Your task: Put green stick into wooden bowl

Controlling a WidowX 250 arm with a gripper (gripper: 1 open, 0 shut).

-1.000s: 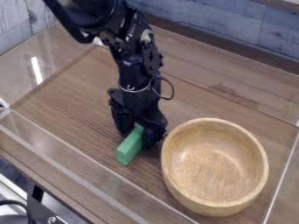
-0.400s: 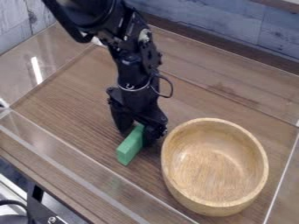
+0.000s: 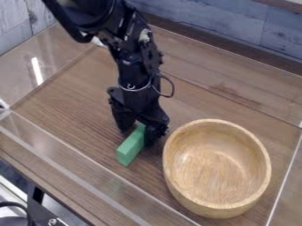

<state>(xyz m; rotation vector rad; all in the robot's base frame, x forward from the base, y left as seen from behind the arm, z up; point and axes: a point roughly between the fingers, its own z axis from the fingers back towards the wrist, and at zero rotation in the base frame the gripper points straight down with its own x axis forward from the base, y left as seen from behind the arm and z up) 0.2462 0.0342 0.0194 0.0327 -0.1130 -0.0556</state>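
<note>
End effector (image 3: 137, 128) hangs released, fingers astride my green stick's (image 3: 131, 146) upper end. Stick runs toward me; wooden bowl (image 3: 217, 167) sits just right.

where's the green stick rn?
In the camera view the small bright green rectangular stick lies on the wooden tabletop, left of centre, just left of the round light-tan wooden bowl, its far end under the black gripper, which points down.

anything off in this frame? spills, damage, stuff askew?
Nothing stands out. The green stick lies flat on the table beside the empty wooden bowl, with the open gripper straddling its far end. No spills or damage visible.
</note>
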